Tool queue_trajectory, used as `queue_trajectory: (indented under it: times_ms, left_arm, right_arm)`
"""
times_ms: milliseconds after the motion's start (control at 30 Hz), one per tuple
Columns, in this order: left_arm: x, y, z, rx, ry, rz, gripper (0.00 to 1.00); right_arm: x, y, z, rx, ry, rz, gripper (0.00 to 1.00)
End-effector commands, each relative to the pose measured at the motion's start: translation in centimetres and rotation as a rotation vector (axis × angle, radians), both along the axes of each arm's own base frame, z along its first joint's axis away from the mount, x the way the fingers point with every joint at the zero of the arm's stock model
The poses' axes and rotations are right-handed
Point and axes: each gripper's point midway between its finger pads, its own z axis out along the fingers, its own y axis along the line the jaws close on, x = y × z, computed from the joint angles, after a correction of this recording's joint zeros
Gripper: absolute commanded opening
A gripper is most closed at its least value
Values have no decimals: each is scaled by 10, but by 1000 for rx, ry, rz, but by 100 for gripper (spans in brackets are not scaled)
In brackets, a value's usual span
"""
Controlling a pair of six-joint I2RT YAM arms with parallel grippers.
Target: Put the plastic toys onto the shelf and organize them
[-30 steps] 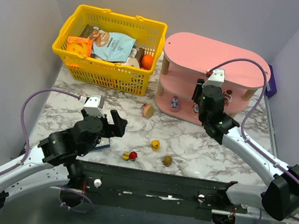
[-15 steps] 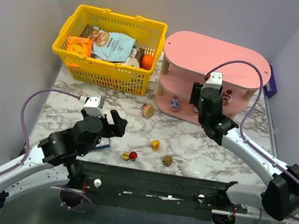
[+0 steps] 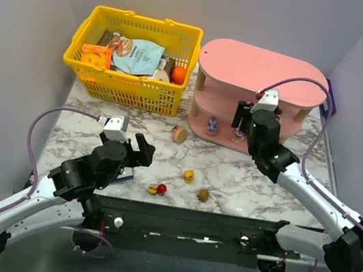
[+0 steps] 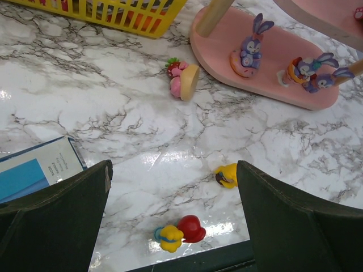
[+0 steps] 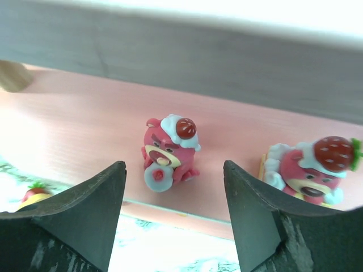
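Toy bear (image 5: 168, 152), glossy pink plastic, upright on smooth pink shelf (image 5: 74, 119), untouched within wide-spread right hand (image 5: 173, 167); left hand (image 4: 174, 167) likewise wide.

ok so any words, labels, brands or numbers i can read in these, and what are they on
Nothing can be read for certain.
Light blue snack packet in the yellow basket: a dark printed line across its middle, too blurred to read.
Orange packet beside it: no legible print.
Blue box on the table: a few tiny lines near its white edge, too small to read.
Toys and shelf: no writing visible.
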Motion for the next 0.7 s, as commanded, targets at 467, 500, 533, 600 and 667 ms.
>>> queue_trajectory:
  times_ms: [467, 500, 533, 600, 667]
  left_arm:
    - [59, -57, -48, -66, 198, -47, 99]
    - [68, -63, -47, -79, 186, -46, 99]
    - [76, -64, -51, -71, 190, -33, 99]
    - [98, -73, -62, -43, 193, -22, 99]
    - [116, -80, -78, 5, 206, -1, 99]
  right_arm:
    - [-69, 8, 19, 188, 52, 233, 80]
    - [-75, 6, 20, 197, 45, 244, 80]
    - [-78, 7, 20, 203, 43, 255, 80]
    - [-85, 6, 20, 210, 49, 273, 80]
    - [-94, 7, 27, 227, 34, 308, 80]
